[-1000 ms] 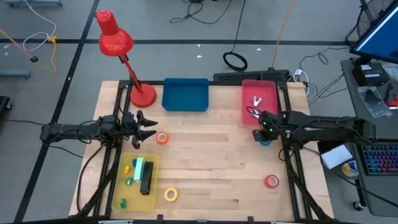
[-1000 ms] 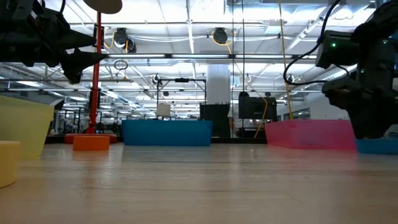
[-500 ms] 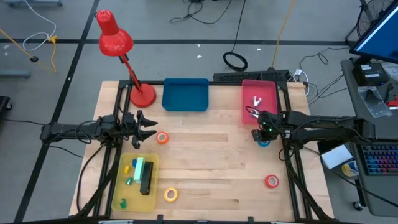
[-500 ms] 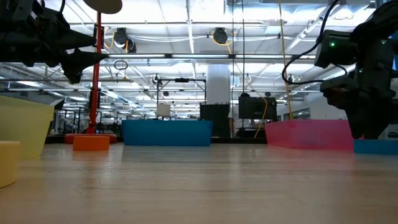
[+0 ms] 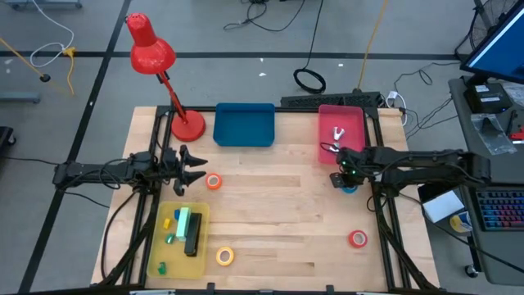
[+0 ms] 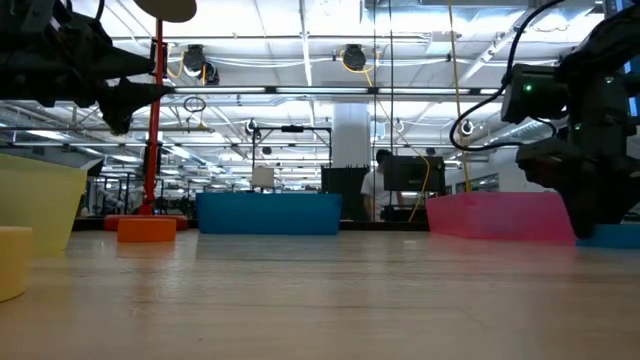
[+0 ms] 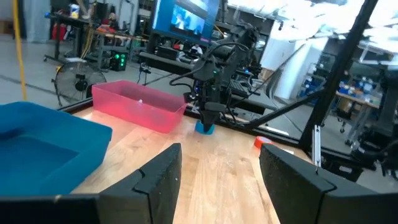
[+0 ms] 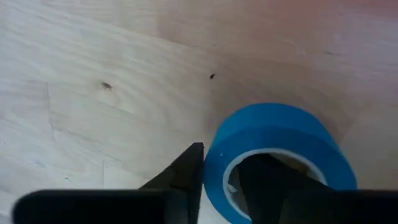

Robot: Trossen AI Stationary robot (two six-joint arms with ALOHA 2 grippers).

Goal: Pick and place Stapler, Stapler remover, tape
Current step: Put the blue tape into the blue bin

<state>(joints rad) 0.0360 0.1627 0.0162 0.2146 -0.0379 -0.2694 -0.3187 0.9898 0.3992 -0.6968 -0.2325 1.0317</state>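
Item: blue tape roll (image 8: 273, 149), lying on the worktop (image 5: 278, 213) just beside the pink tray (image 5: 327, 141). Right claw (image 5: 347, 179) is straddling its wall, one finger inside the ring, one outside, closing but not visibly clamped. Next: finish the pinch, then lift. Left claw (image 5: 193, 170) is waiting, fingers apart.

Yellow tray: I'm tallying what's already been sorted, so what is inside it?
In the yellow tray lie a black stapler, a green block and small blue, yellow and green bits. Anything beneath the stapler is hidden.
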